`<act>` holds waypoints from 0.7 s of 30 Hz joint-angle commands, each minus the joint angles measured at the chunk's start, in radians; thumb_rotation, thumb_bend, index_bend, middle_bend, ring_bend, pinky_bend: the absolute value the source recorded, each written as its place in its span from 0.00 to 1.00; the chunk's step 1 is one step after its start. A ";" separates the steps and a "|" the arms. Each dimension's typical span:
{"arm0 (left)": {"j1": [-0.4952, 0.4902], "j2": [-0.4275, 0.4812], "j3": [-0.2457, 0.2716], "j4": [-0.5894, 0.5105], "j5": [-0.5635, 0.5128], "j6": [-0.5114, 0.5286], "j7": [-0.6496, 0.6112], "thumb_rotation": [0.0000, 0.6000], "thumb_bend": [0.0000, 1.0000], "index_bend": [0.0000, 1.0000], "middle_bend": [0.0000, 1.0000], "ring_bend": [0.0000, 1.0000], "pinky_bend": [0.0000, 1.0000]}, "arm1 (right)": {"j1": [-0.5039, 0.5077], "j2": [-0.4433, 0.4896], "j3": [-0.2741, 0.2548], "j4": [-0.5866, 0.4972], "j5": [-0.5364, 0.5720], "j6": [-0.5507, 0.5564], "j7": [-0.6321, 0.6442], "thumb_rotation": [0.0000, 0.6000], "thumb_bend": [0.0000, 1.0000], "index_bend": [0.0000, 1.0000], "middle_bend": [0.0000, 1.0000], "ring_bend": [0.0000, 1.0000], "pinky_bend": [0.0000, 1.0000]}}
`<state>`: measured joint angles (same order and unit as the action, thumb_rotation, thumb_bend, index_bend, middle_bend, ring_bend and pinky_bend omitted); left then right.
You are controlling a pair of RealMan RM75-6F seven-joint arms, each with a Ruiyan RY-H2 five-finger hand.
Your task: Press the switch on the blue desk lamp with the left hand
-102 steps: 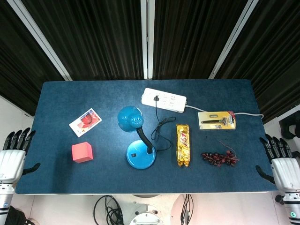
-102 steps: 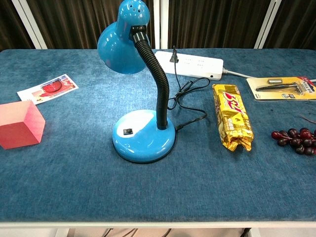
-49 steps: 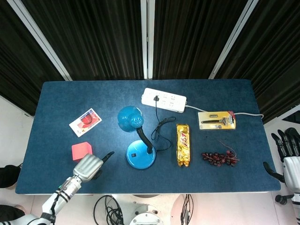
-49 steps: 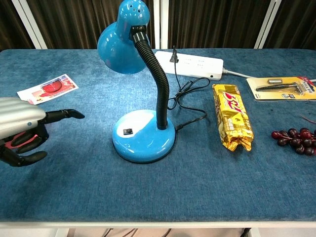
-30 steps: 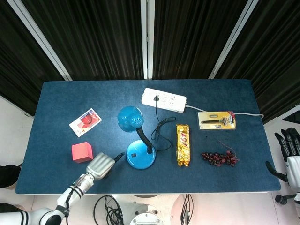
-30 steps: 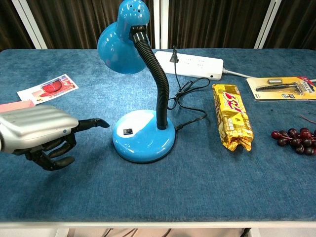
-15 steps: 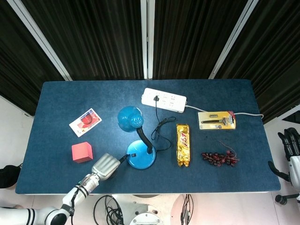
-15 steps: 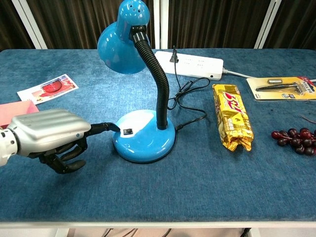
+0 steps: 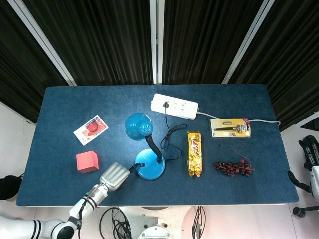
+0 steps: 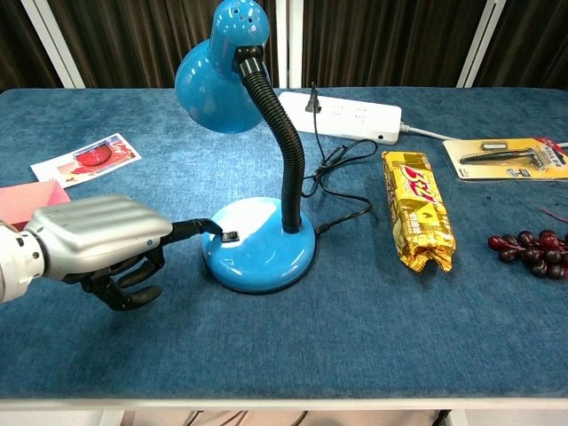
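On the left of the blue table [image 10: 373, 337], a pink block [image 9: 87, 162] sits just behind the left hand [image 10: 98, 238], which holds nothing: one finger is stretched out toward the lamp and the others are curled under the palm. That fingertip [image 10: 209, 225] rests at the rim of the blue desk lamp's base [image 10: 259, 244], just beside the small black switch [image 10: 231, 237]; whether it already touches the switch cannot be told from either view. The lamp stands near the middle of the table, its black neck rising to the blue shade [image 10: 217, 75], which leans back over the left side. The likeliest failure, as I judge it, is a press that lands on the glossy base instead of the switch, so the finger skids and the lamp stays unswitched. A push that is more sideways than downward could shove the light base to the right, toward the coiled cord [image 10: 342, 182] and the yellow snack pack [image 10: 417, 220], or rock the top-heavy lamp. The curled fingers ride low over the cloth and could drag on it. Further right lie the white power strip [image 10: 346, 114], a carded tool [image 10: 510, 155] and dark grapes [image 10: 531, 245], well apart from the action. The right hand [image 9: 311, 167] hangs off the right edge of the table, only partly in view, open and idle
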<state>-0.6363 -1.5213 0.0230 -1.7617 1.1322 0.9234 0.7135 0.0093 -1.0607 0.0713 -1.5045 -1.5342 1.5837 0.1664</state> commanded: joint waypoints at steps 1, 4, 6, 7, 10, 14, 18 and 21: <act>-0.004 0.000 0.004 -0.006 -0.003 0.004 0.003 1.00 0.44 0.00 0.78 0.73 0.80 | -0.001 0.000 0.000 0.002 0.000 0.000 0.003 1.00 0.20 0.00 0.00 0.00 0.00; -0.010 -0.002 0.007 -0.008 -0.008 0.007 0.005 1.00 0.44 0.00 0.78 0.73 0.80 | -0.001 -0.001 -0.001 0.004 0.000 0.000 0.005 1.00 0.20 0.00 0.00 0.00 0.00; -0.012 -0.003 0.008 -0.010 -0.009 0.011 0.005 1.00 0.44 0.00 0.78 0.73 0.80 | -0.002 -0.001 -0.001 0.005 0.000 0.000 0.006 1.00 0.20 0.00 0.00 0.00 0.00; -0.013 -0.003 0.008 -0.010 -0.009 0.014 0.005 1.00 0.44 0.00 0.78 0.73 0.80 | -0.002 -0.001 -0.001 0.006 0.000 0.000 0.007 1.00 0.20 0.00 0.00 0.00 0.00; -0.015 -0.002 0.010 -0.015 -0.009 0.026 0.006 1.00 0.44 0.00 0.78 0.73 0.80 | -0.003 -0.002 0.000 0.008 0.001 0.001 0.010 1.00 0.20 0.00 0.00 0.00 0.00; -0.017 0.002 0.015 -0.022 -0.012 0.036 0.007 1.00 0.44 0.00 0.78 0.73 0.80 | -0.005 -0.002 0.000 0.010 0.002 0.002 0.013 1.00 0.20 0.00 0.00 0.00 0.00; -0.021 0.001 0.023 -0.025 -0.016 0.036 0.011 1.00 0.44 0.00 0.78 0.73 0.80 | -0.005 -0.003 -0.001 0.012 0.002 0.002 0.014 1.00 0.20 0.00 0.00 0.00 0.00; -0.026 -0.003 0.029 -0.025 -0.019 0.031 0.013 1.00 0.44 0.00 0.78 0.73 0.80 | -0.005 -0.003 -0.001 0.013 0.001 0.002 0.014 1.00 0.20 0.00 0.00 0.00 0.00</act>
<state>-0.6625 -1.5246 0.0514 -1.7870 1.1138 0.9548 0.7259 0.0038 -1.0642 0.0705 -1.4917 -1.5329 1.5856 0.1804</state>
